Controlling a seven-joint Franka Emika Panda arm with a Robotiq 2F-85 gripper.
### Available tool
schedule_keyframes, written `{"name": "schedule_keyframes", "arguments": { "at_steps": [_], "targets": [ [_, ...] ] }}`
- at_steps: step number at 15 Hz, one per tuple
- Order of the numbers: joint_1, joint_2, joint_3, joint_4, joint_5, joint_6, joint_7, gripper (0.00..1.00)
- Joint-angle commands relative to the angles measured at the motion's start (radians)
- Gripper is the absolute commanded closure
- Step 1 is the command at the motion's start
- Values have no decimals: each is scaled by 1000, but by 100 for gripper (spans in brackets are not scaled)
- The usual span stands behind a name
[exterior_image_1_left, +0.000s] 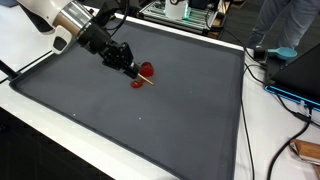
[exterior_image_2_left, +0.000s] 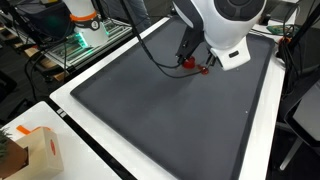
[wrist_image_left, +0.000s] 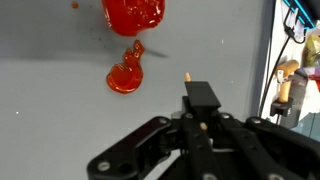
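Two glossy red blobs lie on the dark grey mat (exterior_image_1_left: 180, 120): a large one (wrist_image_left: 133, 14) and a smaller one (wrist_image_left: 125, 75) in the wrist view. In both exterior views they are red patches (exterior_image_1_left: 146, 71) (exterior_image_2_left: 203, 70) under the gripper. My gripper (wrist_image_left: 203, 95) is shut on a thin wooden stick (wrist_image_left: 187, 76), whose pale tip sticks out past the fingers, right of the smaller blob and apart from it. In an exterior view the gripper (exterior_image_1_left: 127, 63) slants down and the stick (exterior_image_1_left: 148, 82) crosses the red patches. The arm's white wrist hides most of the gripper (exterior_image_2_left: 190, 60).
The mat (exterior_image_2_left: 170, 120) lies on a white table (exterior_image_1_left: 60, 155). A cardboard box (exterior_image_2_left: 25, 150) stands at one corner. Cables (exterior_image_1_left: 250, 110) run along the mat's edge, with equipment racks (exterior_image_2_left: 90, 30) and a person (exterior_image_1_left: 280, 25) beyond the table.
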Motion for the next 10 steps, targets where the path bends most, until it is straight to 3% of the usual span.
{"name": "schedule_keyframes", "arguments": {
  "at_steps": [1,10],
  "targets": [
    [-2,13,-7,22,26,-26,59,97],
    [34,-51,-44,2,-13,21,200,97]
  ]
}}
